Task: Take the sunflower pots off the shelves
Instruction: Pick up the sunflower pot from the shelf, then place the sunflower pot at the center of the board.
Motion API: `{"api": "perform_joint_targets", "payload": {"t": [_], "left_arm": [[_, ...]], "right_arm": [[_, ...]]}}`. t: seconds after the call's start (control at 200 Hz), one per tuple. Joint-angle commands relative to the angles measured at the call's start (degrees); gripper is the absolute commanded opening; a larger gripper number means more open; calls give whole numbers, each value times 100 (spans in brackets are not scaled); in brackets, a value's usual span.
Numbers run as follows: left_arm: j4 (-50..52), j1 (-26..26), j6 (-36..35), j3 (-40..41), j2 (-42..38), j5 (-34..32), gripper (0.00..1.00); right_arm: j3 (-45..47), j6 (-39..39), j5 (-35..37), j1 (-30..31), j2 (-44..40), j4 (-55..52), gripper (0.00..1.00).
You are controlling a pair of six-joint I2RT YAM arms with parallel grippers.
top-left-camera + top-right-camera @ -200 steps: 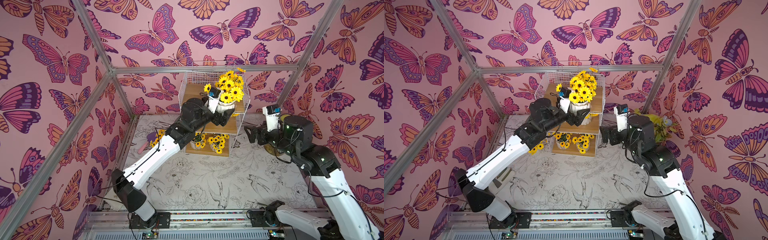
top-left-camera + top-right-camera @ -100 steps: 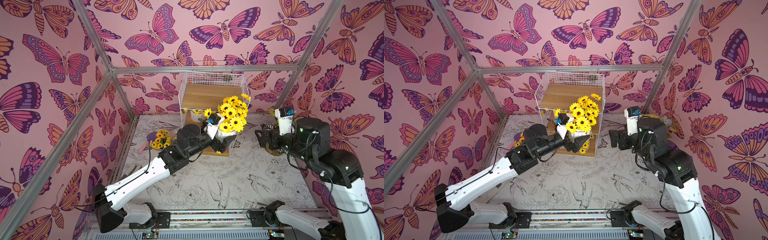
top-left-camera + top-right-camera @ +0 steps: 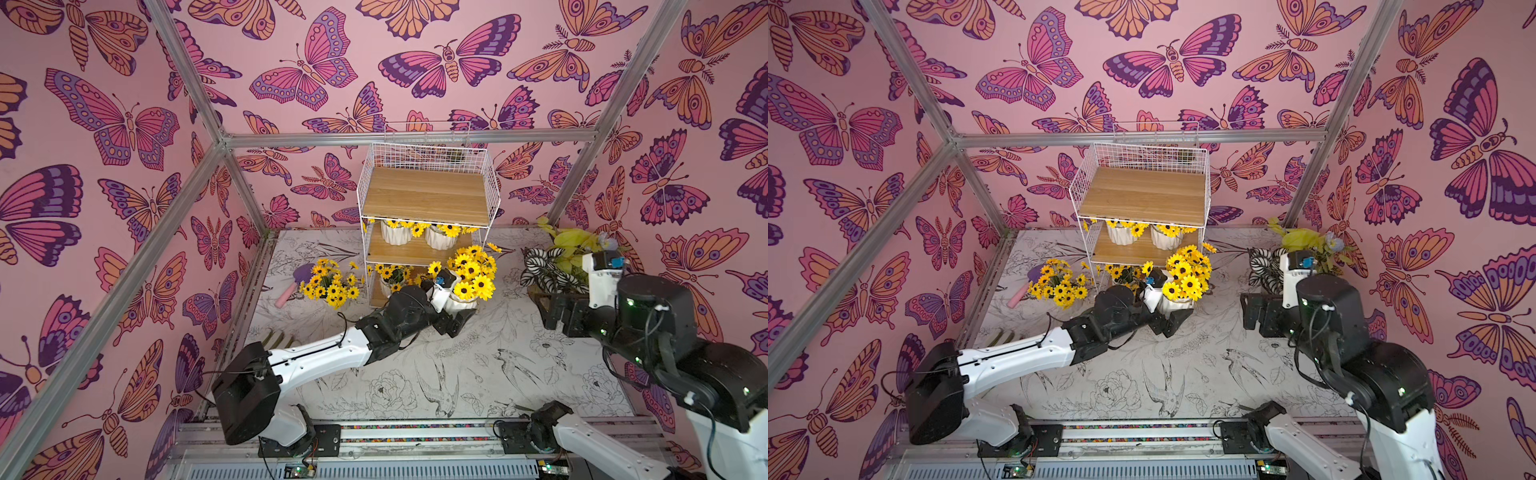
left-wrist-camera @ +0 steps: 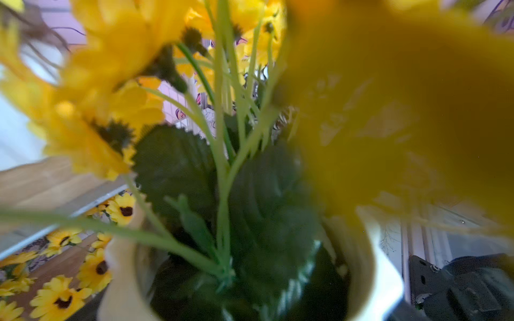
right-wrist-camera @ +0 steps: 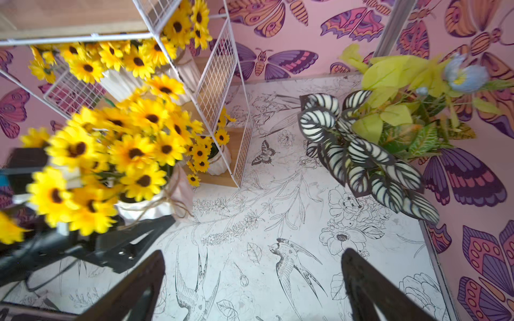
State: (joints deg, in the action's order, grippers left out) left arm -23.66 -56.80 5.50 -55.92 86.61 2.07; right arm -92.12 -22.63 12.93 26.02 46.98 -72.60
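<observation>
The left tool (image 3: 456,319) is pinching a sunflower pot (image 3: 459,302) by its white body. A second ago that pot was up at the top shelf. Now it hangs low over the bench (image 3: 478,374), just beside the shelves (image 3: 424,195), whose top board is bare. Other pots (image 3: 397,233) wait on the lower boards. The right tool (image 5: 253,254) is spread wide and empty.

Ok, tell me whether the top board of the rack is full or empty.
Empty. In both top views the top board shows only bare wood; two pots stand on the board below.
</observation>
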Motion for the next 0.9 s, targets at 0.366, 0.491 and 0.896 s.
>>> {"api": "perform_joint_targets", "payload": {"t": [0.366,0.491,0.896], "left_arm": [[-3880,-359,163,260,2356,255,67],[-4116,-344,205,-40,3062,328,68],[-4462,-258,424,-1284,4589,497,69]], "right_arm": [[239,-189,97,35,-43,694,99],[421,-182,21,35,-7,830,99],[759,-85,16,35,62,1126,99]]}}
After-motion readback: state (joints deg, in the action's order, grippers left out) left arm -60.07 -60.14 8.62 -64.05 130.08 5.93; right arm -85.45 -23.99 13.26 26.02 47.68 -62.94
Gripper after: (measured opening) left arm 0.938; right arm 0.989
